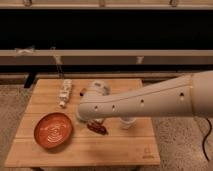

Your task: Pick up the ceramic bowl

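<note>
the ceramic bowl (53, 130) sits at 8 o'clock on the tabletop (115, 150); my claw (100, 90) hangs near centre, apart or together i cannot tell. my arm lies well above the cup (127, 122) and brown packet (98, 128), so swinging toward the bowl should clear them.

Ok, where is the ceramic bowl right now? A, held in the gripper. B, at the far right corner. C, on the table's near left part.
C: the ceramic bowl rests on the table at near left, apart from the gripper over mid-table.
</note>
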